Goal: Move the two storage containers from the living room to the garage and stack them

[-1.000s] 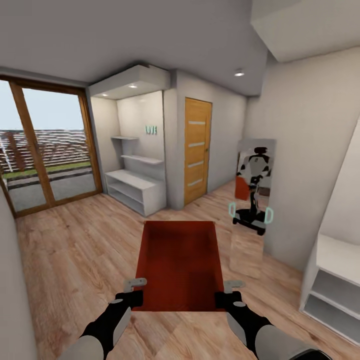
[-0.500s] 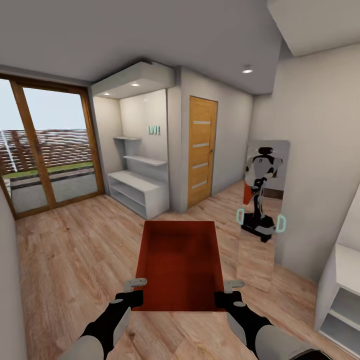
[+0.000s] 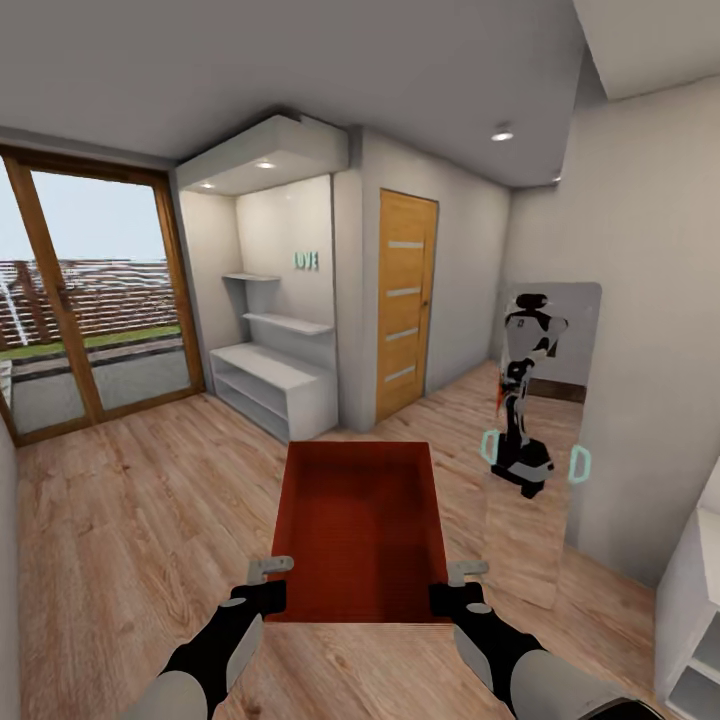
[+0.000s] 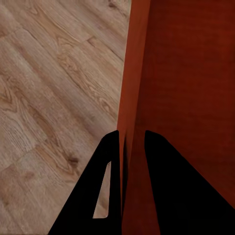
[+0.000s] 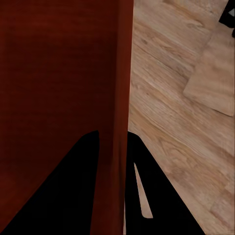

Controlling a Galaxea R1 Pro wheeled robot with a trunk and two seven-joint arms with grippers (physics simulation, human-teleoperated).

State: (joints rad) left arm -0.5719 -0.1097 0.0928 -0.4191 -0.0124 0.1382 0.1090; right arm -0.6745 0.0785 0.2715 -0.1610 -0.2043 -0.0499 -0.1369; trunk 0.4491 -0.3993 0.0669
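Note:
One red-orange storage container [image 3: 360, 530] hangs level in front of me above the light wood-plank floor, carried between both arms. My left gripper [image 3: 270, 580] is shut on its left wall near the close corner. In the left wrist view that gripper [image 4: 131, 134] has its dark fingers [image 4: 110, 161] pinching the thin wall [image 4: 134, 73]. My right gripper [image 3: 460, 585] is shut on the right wall. The right wrist view has this gripper [image 5: 113, 134] clamped over the wall edge of the container [image 5: 58, 73]. The garage is out of view.
A wooden door [image 3: 405, 305] stands ahead, with a white shelf unit [image 3: 270, 385] in an alcove to its left. A glass sliding door [image 3: 90, 300] is at far left. A tall mirror [image 3: 540, 440] leans on the right wall. White shelving [image 3: 695, 600] is at the right edge.
The whole view has shifted, so the camera has moved: mirror and door slid to the right in the picture and look closer. Container and grippers keep the same place relative to me.

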